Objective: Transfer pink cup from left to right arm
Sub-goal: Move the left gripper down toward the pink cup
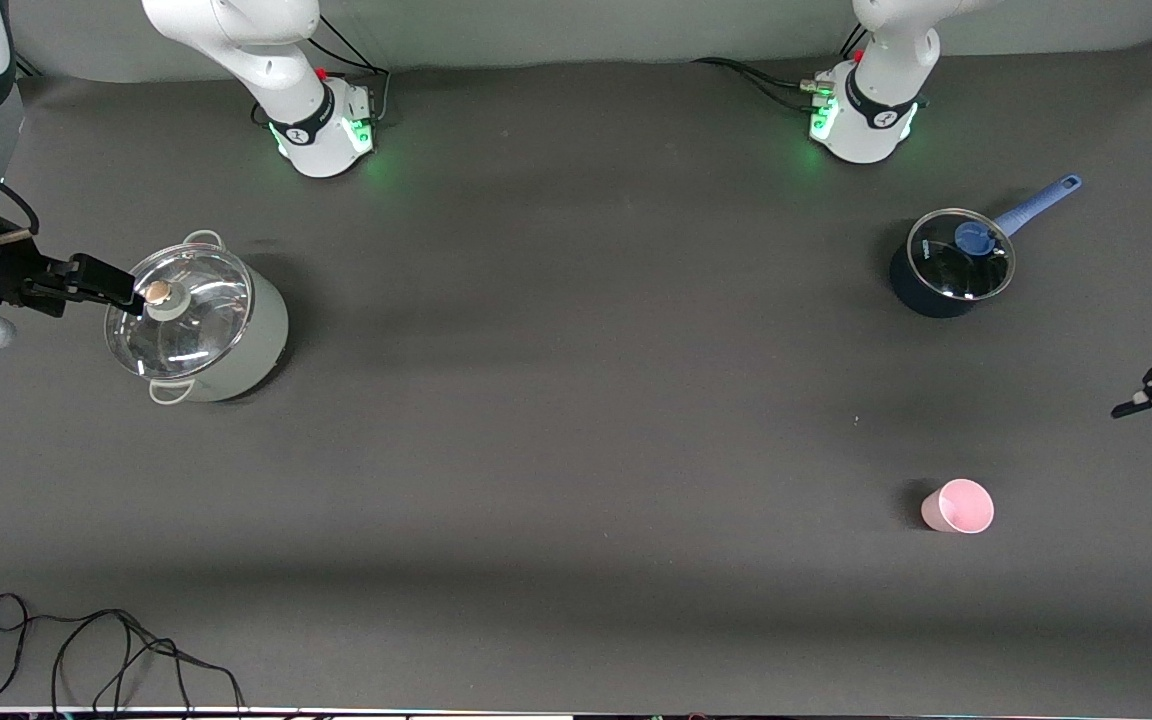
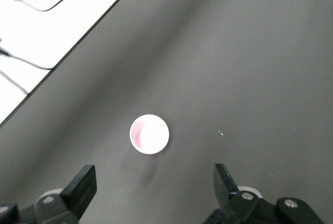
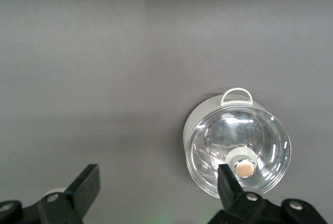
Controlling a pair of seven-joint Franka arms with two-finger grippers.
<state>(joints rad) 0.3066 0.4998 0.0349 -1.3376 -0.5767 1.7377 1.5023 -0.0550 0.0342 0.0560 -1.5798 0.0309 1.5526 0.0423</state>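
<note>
The pink cup [image 1: 958,506] stands upright on the dark table, toward the left arm's end and nearer the front camera than the blue saucepan. My left gripper [image 1: 1151,447] hangs open and empty over the table's end beside the cup, not touching it. In the left wrist view the cup [image 2: 149,134] lies a little ahead of the open left gripper [image 2: 156,182]. My right gripper [image 1: 101,283] is open and empty over the edge of the grey pot's lid at the right arm's end; it also shows in the right wrist view [image 3: 156,187].
A grey pot [image 1: 261,345] with a glass lid [image 3: 237,151] stands at the right arm's end. A dark blue saucepan [image 1: 951,265] with glass lid and blue handle stands farther from the front camera than the cup. A black cable [image 1: 116,650] lies by the near edge.
</note>
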